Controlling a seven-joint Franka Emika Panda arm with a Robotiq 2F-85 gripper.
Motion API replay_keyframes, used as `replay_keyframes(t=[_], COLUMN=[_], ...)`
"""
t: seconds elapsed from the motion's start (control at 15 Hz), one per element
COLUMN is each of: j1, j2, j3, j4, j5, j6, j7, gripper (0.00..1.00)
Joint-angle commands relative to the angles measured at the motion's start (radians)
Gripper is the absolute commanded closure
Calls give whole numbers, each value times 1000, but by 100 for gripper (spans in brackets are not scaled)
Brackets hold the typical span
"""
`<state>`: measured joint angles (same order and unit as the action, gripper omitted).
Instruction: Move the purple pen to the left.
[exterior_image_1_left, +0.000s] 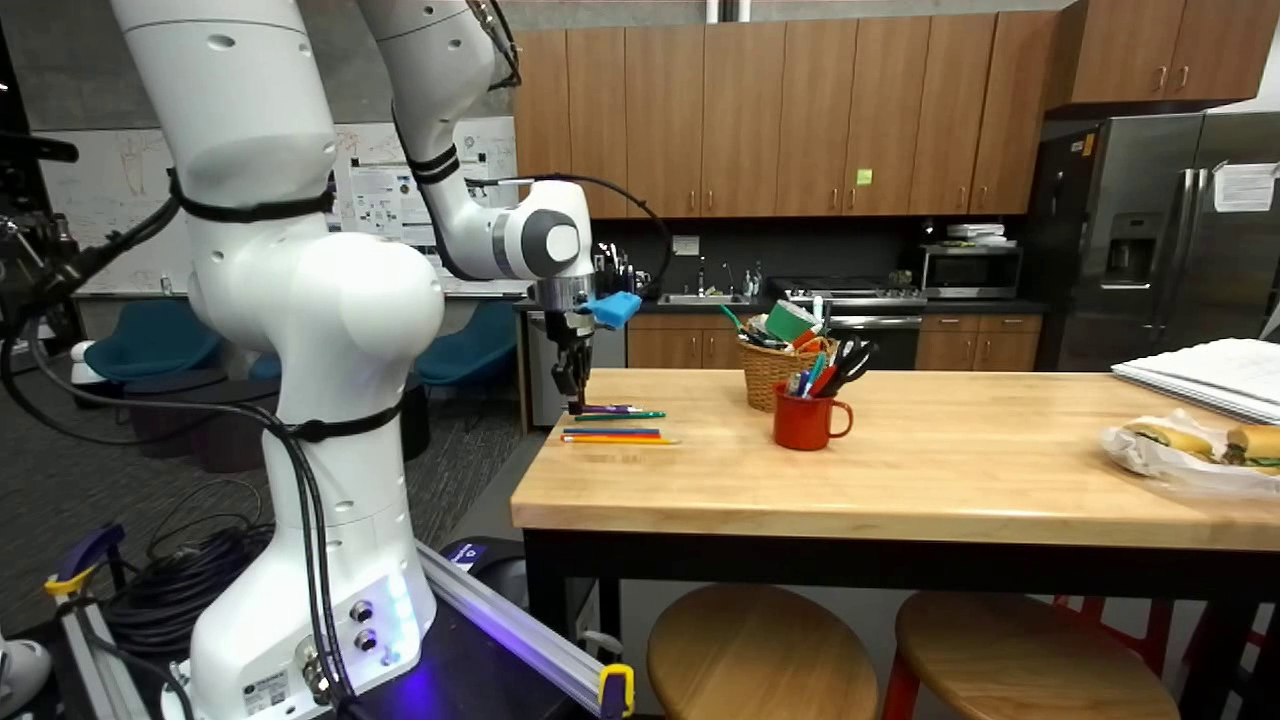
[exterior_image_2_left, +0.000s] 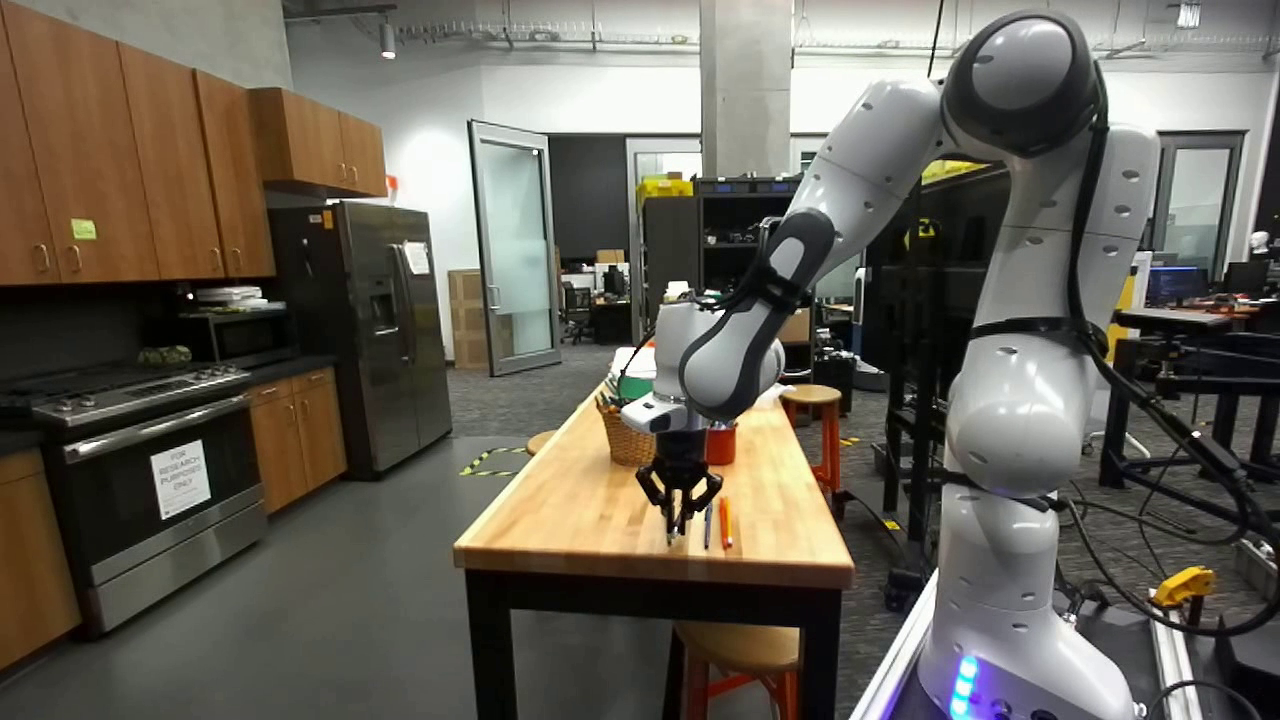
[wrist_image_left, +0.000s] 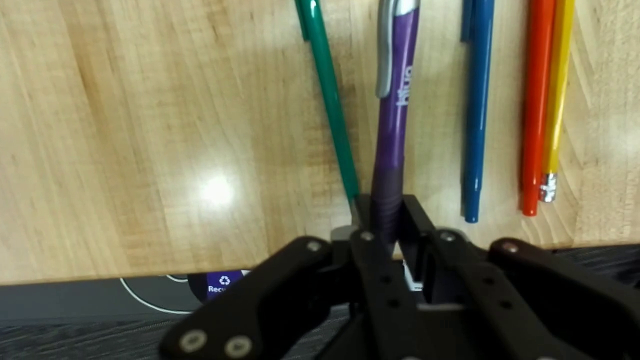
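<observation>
The purple pen (wrist_image_left: 395, 115) with a grey clip lies lengthwise in the wrist view, its near end between the black fingers of my gripper (wrist_image_left: 387, 207). The fingers press on both sides of it. In an exterior view the purple pen (exterior_image_1_left: 608, 408) extends from my gripper (exterior_image_1_left: 575, 405) and shows above the green pen, so it seems held slightly off the table. In an exterior view my gripper (exterior_image_2_left: 677, 530) is over the table's near end and mostly hides the pen. The green pen (wrist_image_left: 330, 95) is just left of the purple pen in the wrist view.
A blue pen (wrist_image_left: 477, 115), an orange-red pen (wrist_image_left: 537, 115) and a yellow pencil (wrist_image_left: 558, 100) lie on the wooden table (wrist_image_left: 175, 125) to the right in the wrist view. The table's end edge is below the fingers. A red mug (exterior_image_1_left: 802, 424) and wicker basket (exterior_image_1_left: 762, 378) stand farther along.
</observation>
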<state>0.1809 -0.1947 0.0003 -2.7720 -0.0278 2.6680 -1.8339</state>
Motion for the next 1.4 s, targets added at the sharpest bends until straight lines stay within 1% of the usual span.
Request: replay_keyframes(t=[0.0,1.33], j1=[3,-17], j2=[5,-1], j3=[-9,-4], j4=[1,1], j5=[25,1], j6=[1,-45], j7=[-37,-23], gripper=[96,96])
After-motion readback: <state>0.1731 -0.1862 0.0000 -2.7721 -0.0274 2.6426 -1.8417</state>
